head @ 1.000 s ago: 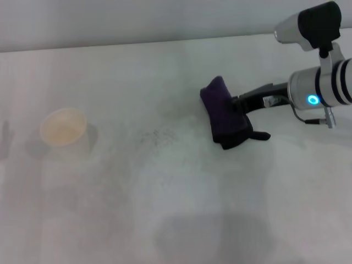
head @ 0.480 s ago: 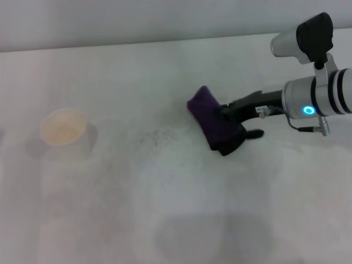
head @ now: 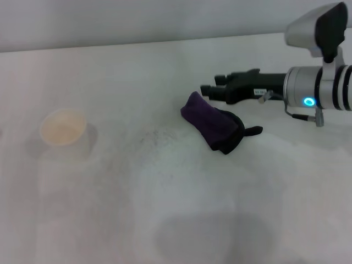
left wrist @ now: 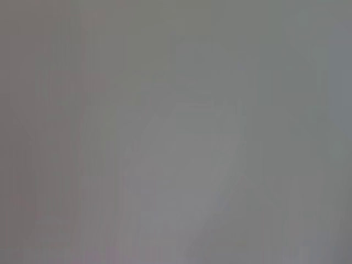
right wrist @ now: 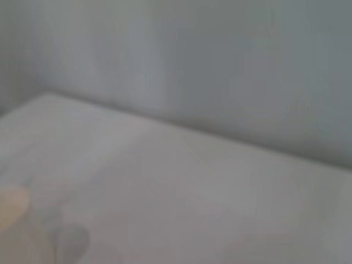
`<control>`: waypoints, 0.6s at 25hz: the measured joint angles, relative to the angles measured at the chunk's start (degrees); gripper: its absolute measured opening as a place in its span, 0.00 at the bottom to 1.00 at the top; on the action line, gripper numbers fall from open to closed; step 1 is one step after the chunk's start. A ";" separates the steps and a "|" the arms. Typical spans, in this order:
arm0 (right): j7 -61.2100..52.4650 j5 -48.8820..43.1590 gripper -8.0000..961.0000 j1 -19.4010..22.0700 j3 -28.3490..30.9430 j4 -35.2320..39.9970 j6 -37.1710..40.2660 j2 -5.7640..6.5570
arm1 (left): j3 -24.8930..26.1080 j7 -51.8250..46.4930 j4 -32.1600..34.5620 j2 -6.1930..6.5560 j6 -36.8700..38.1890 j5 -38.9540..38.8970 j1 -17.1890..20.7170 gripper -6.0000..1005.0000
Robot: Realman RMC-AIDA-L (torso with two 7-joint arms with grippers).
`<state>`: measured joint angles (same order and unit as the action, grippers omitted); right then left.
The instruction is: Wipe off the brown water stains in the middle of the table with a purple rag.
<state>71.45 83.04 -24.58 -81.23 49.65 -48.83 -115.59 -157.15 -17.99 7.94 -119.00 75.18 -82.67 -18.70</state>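
Note:
The purple rag [head: 212, 125] lies bunched on the white table [head: 176, 209] near the middle, its black tab pointing right. My right gripper [head: 213, 85] hovers just above and behind the rag, apart from it, open and empty. No tan-brown blotch shows in the head view; only faint grey specks [head: 157, 136] mark the table just left of the rag. The left gripper is out of view, and the left wrist view shows only plain grey.
A white cup [head: 63, 127] of tan liquid stands at the left of the table; it also shows at the edge of the right wrist view [right wrist: 11, 206]. A grey wall [head: 137, 19] runs along the table's far edge.
My right gripper pushed the rag leftward, then let go of it and lifted up and back. The rag now lies free on the table.

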 joint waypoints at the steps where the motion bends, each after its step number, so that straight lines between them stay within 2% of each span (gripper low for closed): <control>1: 2.70 2.96 0.43 0.34 0.01 -0.22 0.09 0.00 | 0.00 0.00 -0.03 0.00 -0.10 0.01 0.00 0.89; 6: 20.98 23.11 0.54 0.74 0.00 -5.06 0.05 -0.21 | -0.02 -0.19 -0.03 -0.02 -0.10 0.24 0.15 0.89; 7: 28.59 32.73 0.56 0.65 0.05 -8.57 -1.24 -0.17 | -0.02 -0.40 -0.03 -0.04 0.04 0.24 0.31 0.89; 8: 33.19 37.78 0.58 0.76 0.33 -10.91 -2.89 -0.14 | -0.02 -0.65 -0.03 -0.06 0.14 0.24 0.47 0.89; 9: 33.19 37.78 0.62 0.76 0.33 -10.91 -2.89 -0.14 | -0.03 -0.85 -0.03 -0.08 0.19 0.24 0.57 0.89; 11: 43.40 47.94 0.71 1.07 1.06 -15.93 -7.84 -0.20 | -0.08 -1.04 -0.03 -0.08 0.22 0.28 0.62 0.89; 14: 60.13 63.58 0.83 0.60 1.57 -26.81 -19.33 -0.50 | -0.11 -1.08 -0.02 -0.11 0.22 0.27 0.62 0.89; 15: 65.13 67.63 0.84 0.26 1.59 -30.02 -22.78 -0.55 | -0.07 -1.08 0.02 -0.14 0.22 0.21 0.62 0.89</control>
<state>136.58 150.68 -24.32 -79.63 19.63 -71.61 -116.14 -157.22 -19.07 7.96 -119.13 75.40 -82.46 -18.08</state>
